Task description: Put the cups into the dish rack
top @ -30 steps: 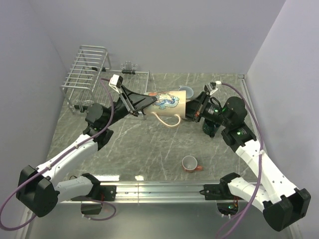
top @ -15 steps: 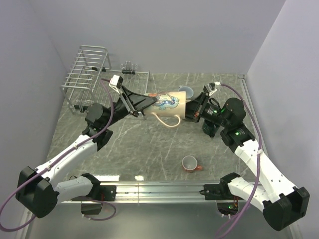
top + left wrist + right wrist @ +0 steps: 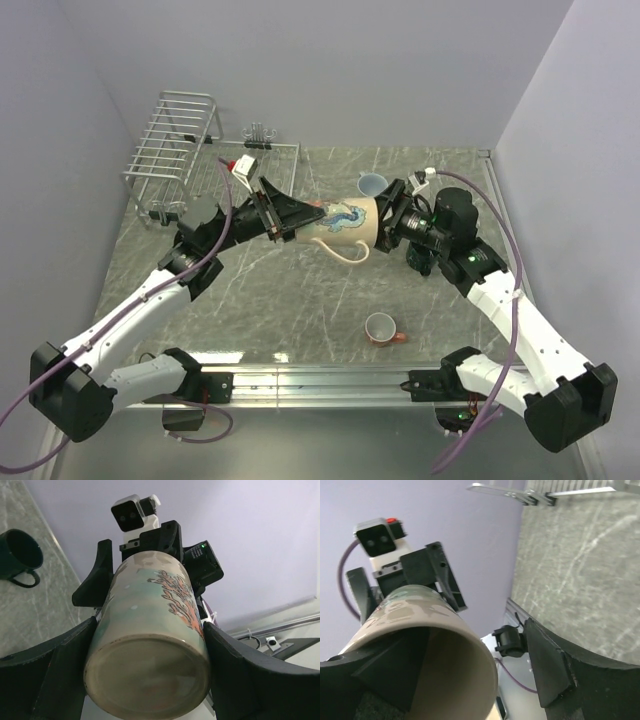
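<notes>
The taller beige cup (image 3: 340, 218), painted with a pattern, hangs on its side above the table's middle, handle down. My left gripper (image 3: 292, 216) is shut on its base end; in the left wrist view both fingers (image 3: 235, 675) press the cup's (image 3: 147, 672) sides. My right gripper (image 3: 386, 222) stands open at the cup's mouth (image 3: 427, 645): one finger is inside the rim, the other finger (image 3: 550, 665) is outside with a gap. The dish rack (image 3: 175, 150) stands at the far left. A pale blue cup (image 3: 370, 184), a dark cup (image 3: 420, 262) and a small orange-red cup (image 3: 380, 327) rest on the table.
The dark cup (image 3: 19, 555) sits partly under my right arm. The orange-red cup is near the front rail (image 3: 320, 380). Walls close in on the left, back and right. The rack's tall barred section (image 3: 188, 112) is at its far end.
My right gripper has opened and let go of the beige cup's rim. My left gripper has shifted a little down with the cup in it.
</notes>
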Robot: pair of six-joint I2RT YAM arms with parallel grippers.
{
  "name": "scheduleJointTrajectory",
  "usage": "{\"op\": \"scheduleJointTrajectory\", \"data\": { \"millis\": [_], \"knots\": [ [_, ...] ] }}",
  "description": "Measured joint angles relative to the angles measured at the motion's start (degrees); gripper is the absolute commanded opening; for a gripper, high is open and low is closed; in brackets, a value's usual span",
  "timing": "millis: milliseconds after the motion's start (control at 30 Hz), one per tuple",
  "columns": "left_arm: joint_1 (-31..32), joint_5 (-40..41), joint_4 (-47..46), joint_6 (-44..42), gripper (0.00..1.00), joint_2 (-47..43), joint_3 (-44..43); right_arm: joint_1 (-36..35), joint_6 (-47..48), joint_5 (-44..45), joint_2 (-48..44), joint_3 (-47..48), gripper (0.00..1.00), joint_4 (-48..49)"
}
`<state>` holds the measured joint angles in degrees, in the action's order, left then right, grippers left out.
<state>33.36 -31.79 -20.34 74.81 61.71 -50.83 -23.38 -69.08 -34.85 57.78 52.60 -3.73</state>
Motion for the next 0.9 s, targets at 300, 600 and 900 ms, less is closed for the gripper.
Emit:
{"op": "scheduleJointTrajectory", "data": {
  "millis": [300,600,900],
  "knots": [
    [-8.2,-0.8,12.9,-4.3,0.00,-1.0,-3.0,0.6,2.8,1.4,-1.2,-1.6,0.86,-4.1],
    [-12.0,0.6,22.1,-9.6,0.00,3.1,-9.2,5.0,3.0,0.7,-2.4,-5.1,0.85,-5.8],
    [-14.2,11.6,42.4,-22.6,0.00,17.7,-31.9,7.4,7.0,-0.1,-3.2,-3.8,0.84,-11.9]
  ]
}}
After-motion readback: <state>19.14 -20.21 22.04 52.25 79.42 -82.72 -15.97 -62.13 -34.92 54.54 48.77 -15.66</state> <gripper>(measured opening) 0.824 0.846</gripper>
